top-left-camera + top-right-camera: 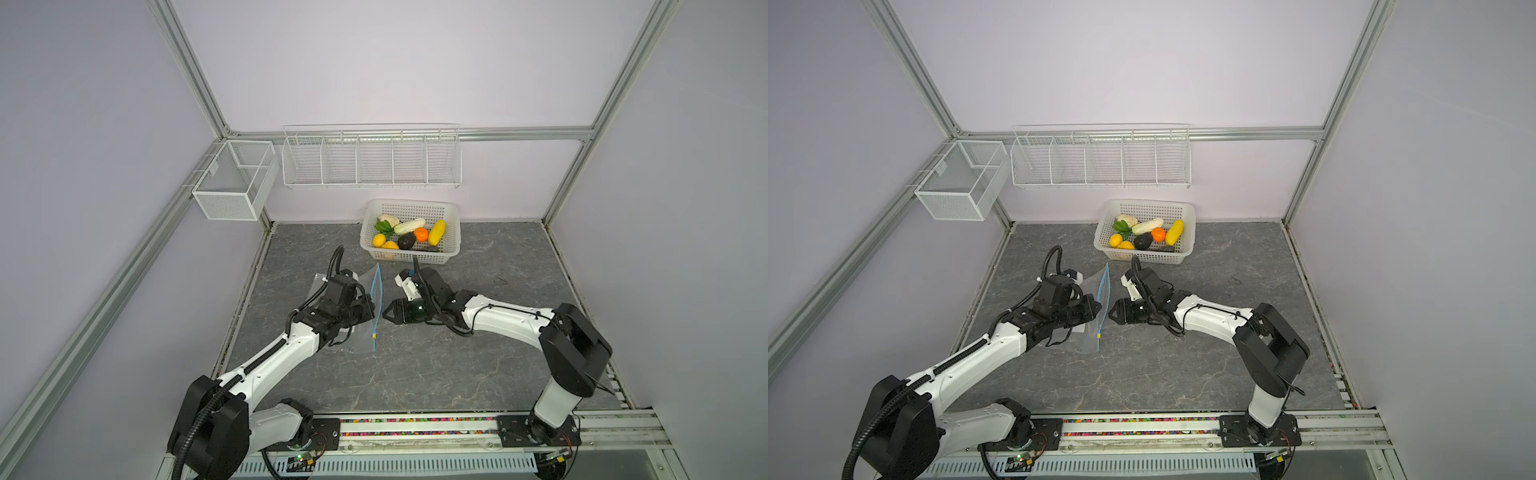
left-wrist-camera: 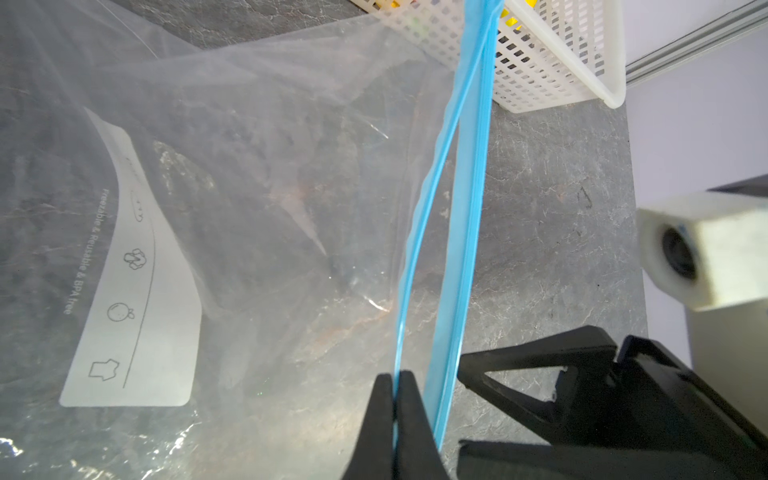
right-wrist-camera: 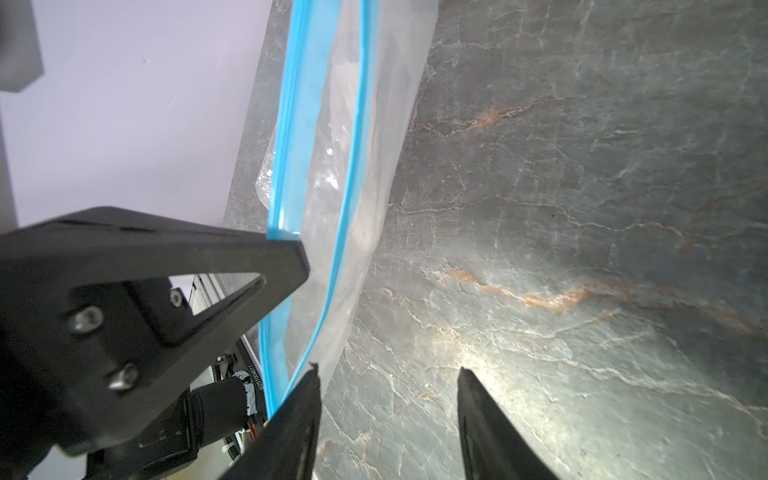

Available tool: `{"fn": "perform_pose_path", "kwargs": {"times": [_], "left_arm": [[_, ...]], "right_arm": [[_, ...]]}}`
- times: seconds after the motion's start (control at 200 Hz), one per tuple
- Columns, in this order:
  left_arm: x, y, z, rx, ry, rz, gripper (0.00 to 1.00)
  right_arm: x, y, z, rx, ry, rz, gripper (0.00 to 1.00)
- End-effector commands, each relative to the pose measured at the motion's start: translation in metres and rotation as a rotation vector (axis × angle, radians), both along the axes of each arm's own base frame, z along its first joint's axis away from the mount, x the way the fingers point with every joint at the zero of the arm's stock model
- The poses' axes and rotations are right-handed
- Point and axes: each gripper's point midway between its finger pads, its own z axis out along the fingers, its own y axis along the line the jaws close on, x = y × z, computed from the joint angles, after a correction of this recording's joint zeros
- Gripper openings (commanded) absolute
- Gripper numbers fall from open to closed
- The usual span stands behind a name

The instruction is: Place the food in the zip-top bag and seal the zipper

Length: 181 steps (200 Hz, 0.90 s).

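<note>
1. Two arm bases stand on a rail (image 1: 415, 422) at the near edge.
2. Beyond it spreads the worktop (image 1: 415, 365), grey marbled stone with pale and rust veins, shut in by lilac walls (image 1: 415, 62) on an aluminium frame (image 1: 519, 134).
3. Mid-worktop, left of centre and partly under the left arm, lies the zip-top bag (image 1: 357, 337). Its white label patch (image 2: 137, 291) shows in the left wrist view.
4. The left hand (image 2: 395, 415) is pressed together, pinching one lip of the blue zipper (image 1: 377, 299). The other lip stands apart, so the mouth gapes. A yellow slider (image 1: 375, 335) sits at the near end.
5. The right hand (image 3: 388, 370) is spread with nothing between its fingers. It faces the left hand across the zipper, one finger just beside the lip — touching or not, I cannot tell.
6. Farther back, a white perforated basket (image 1: 415, 258) holds all the food (image 1: 409, 235), just past the zipper's far end.
7. On the back wall hangs a wire rack (image 1: 372, 162); a mesh box (image 1: 235, 183) hangs at the left.
</note>
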Motion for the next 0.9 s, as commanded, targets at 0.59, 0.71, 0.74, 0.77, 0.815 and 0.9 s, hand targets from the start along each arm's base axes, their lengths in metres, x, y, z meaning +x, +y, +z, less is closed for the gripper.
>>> {"fn": "perform_pose_path", "kwargs": {"times": [0.59,0.71,0.74,0.77,0.815,0.9], "left_arm": [[0.017,-0.005,0.022,-0.044,-0.037,0.052,0.02],[0.017,-0.006,0.023,-0.048,-0.033,0.05,0.01],[0.017,-0.006,0.023,-0.047,-0.035,0.049,0.01],[0.018,-0.006,0.023,-0.045,-0.036,0.049,0.01],[0.017,-0.005,0.023,-0.043,-0.037,0.049,0.02],[0.018,-0.005,0.024,-0.041,-0.039,0.05,0.02]], "right_arm": [[0.009,0.012,0.036,0.094,0.095,-0.176,0.43],[0.007,0.018,0.034,0.091,0.099,-0.158,0.42],[0.007,0.018,0.034,0.091,0.099,-0.158,0.41],[0.007,0.018,0.034,0.091,0.097,-0.157,0.41],[0.006,0.018,0.034,0.091,0.094,-0.154,0.4],[0.007,0.016,0.036,0.085,0.082,-0.155,0.39]]}}
